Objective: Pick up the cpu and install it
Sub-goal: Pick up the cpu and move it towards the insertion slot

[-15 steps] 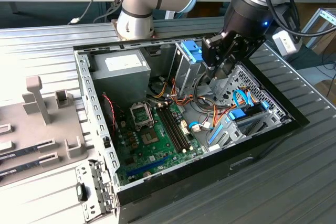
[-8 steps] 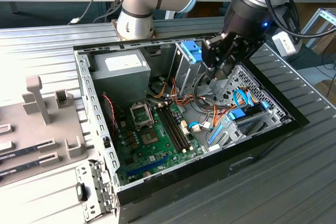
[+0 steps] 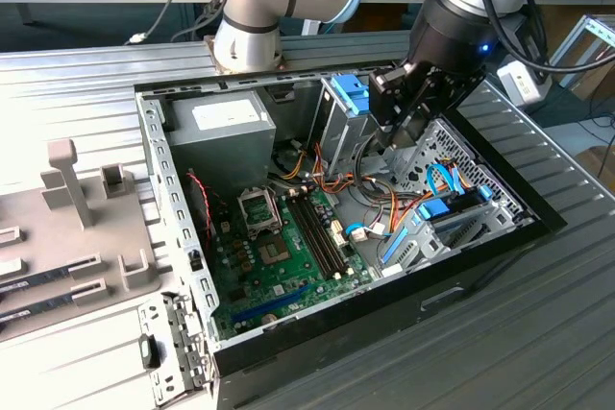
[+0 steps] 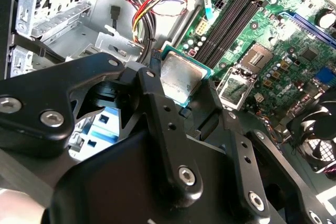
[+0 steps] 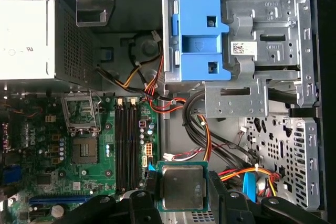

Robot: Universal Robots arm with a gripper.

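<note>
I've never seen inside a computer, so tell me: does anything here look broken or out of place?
Nothing looks damaged. The one part away from its seat is the cpu, clamped between the jaws over the case, while the socket on the motherboard sits empty.

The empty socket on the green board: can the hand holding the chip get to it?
Probably yes. The socket lies uncovered, the cables run off to its side, and the hand holds the cpu over the open case.
</note>
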